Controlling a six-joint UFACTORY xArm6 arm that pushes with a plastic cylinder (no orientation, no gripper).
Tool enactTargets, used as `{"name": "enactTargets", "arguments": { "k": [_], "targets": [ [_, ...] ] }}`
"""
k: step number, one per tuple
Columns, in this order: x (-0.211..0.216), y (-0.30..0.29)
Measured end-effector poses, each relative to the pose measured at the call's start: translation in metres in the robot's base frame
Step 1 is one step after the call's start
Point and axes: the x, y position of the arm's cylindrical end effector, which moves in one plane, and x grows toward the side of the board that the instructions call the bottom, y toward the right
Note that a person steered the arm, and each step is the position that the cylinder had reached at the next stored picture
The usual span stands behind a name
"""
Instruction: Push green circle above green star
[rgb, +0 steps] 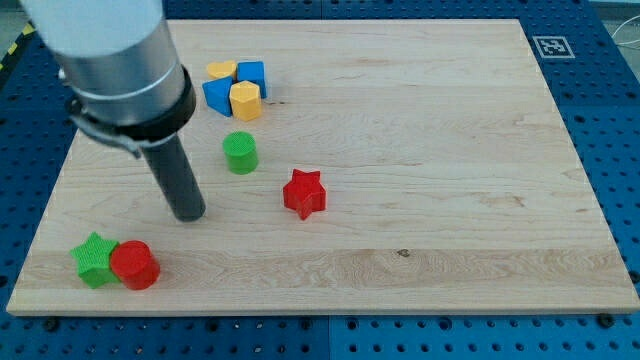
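The green circle (240, 153) stands on the wooden board, left of the middle. The green star (95, 260) lies near the board's bottom-left corner, touching a red circle (135, 265) on its right. My tip (190, 215) rests on the board, below and to the left of the green circle and apart from it, and above and to the right of the green star.
A red star (304, 193) lies right of the green circle. A cluster near the view's top holds a yellow heart (221, 71), two blue blocks (251, 75) (217, 95) and a yellow hexagon (245, 100). The board's left edge (45, 215) runs close to the green star.
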Motion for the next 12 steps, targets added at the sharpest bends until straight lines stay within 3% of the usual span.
{"name": "enactTargets", "arguments": {
  "k": [2, 5, 6, 7, 8, 9, 12],
  "targets": [
    [-0.06, -0.004],
    [-0.077, 0.069],
    [-0.102, 0.077],
    [-0.119, 0.128],
    [-0.107, 0.166],
    [-0.086, 0.166],
    [-0.051, 0.089]
  ]
}}
